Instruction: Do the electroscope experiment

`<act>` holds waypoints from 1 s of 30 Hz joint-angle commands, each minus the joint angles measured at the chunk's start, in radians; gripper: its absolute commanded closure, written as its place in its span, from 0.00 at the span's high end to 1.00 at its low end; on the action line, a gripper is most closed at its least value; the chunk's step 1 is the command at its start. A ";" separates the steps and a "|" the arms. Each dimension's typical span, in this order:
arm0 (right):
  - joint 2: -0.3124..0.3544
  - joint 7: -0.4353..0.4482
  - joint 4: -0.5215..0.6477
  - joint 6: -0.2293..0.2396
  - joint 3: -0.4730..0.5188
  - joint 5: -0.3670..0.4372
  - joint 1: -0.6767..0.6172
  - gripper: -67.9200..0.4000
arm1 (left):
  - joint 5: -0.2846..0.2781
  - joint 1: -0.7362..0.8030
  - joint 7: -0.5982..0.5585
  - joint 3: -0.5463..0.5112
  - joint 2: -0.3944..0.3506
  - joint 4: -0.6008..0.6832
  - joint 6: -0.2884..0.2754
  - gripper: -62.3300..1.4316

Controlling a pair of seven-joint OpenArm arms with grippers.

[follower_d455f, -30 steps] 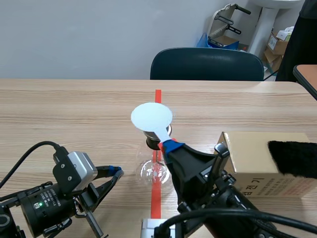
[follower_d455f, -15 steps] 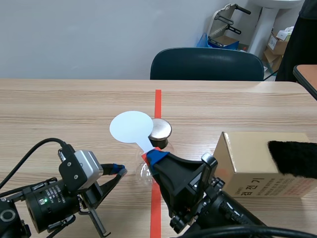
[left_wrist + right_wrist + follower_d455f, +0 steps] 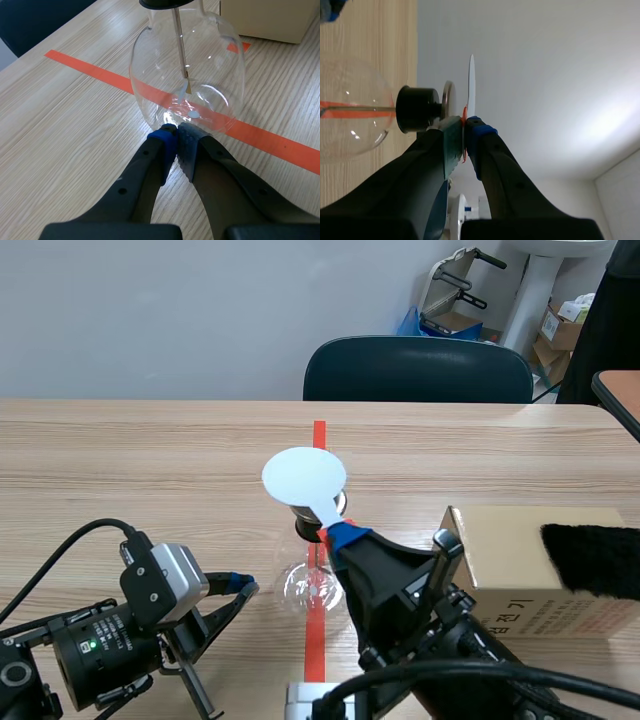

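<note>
The electroscope, a round glass flask (image 3: 311,586) with a black stopper, stands on the red tape line. My right gripper (image 3: 338,533) is shut on the handle of a white disc paddle (image 3: 305,477), which hovers just over the electroscope's metal top plate and hides it. The right wrist view shows the paddle (image 3: 471,85) edge-on beside the metal plate (image 3: 448,100), with the gripper (image 3: 465,131) pinching its handle. My left gripper (image 3: 176,137) is shut on nothing, its tips at the flask's (image 3: 187,75) lower wall. A thin rod (image 3: 180,47) with foil hangs inside.
A cardboard box (image 3: 520,560) stands at the right with a black fur cloth (image 3: 595,558) lying on it. A dark chair (image 3: 417,370) stands beyond the table's far edge. A silver part of my right arm shows near the front edge.
The white paddle swung left off the metal plate half a second ago and is now back over it. The left arm has shifted slightly toward the flask.
</note>
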 commanded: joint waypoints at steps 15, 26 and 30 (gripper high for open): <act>0.000 -0.423 0.008 -0.014 0.009 0.006 0.006 0.03 | -0.006 -0.006 -0.014 -0.008 0.005 0.016 0.002 0.06; 0.000 -0.625 0.008 -0.014 0.009 0.006 0.006 0.03 | -0.006 -0.006 -0.013 -0.008 0.005 0.016 0.002 0.06; 0.000 -0.627 0.008 -0.014 0.009 0.006 0.006 0.03 | -0.006 -0.006 -0.013 -0.008 0.005 0.016 0.002 0.06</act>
